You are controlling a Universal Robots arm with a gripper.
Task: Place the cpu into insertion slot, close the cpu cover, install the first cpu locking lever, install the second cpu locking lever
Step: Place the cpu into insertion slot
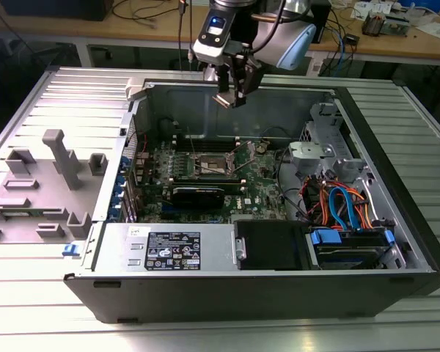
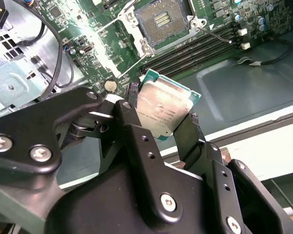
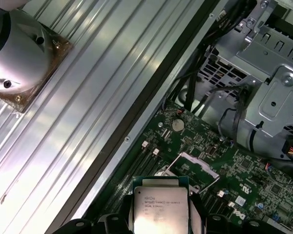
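My gripper [image 1: 230, 97] hangs above the back wall of the open computer case [image 1: 205, 293], shut on the cpu [image 1: 226, 100]. In both wrist views the cpu [image 2: 163, 108] [image 3: 159, 207] shows as a silver-grey square with a green edge, pinched by its sides between two black fingers [image 2: 187, 135]. The insertion slot [image 2: 162, 19] [image 3: 191, 168] [image 1: 211, 166] lies open on the green board below and apart from the chip, dark centre bare. A thin wire locking lever [image 2: 215, 35] sticks out over the memory slots. I cannot tell the cpu cover from the slot's metal frame.
Long black memory slots [image 2: 195, 51] run beside the socket. A black card [image 1: 198, 195] lies in front of it. A metal drive cage [image 1: 328, 155] and coloured cables [image 1: 341, 207] fill the exterior view's right. Grey fixtures [image 1: 55, 172] stand on the ribbed table at its left.
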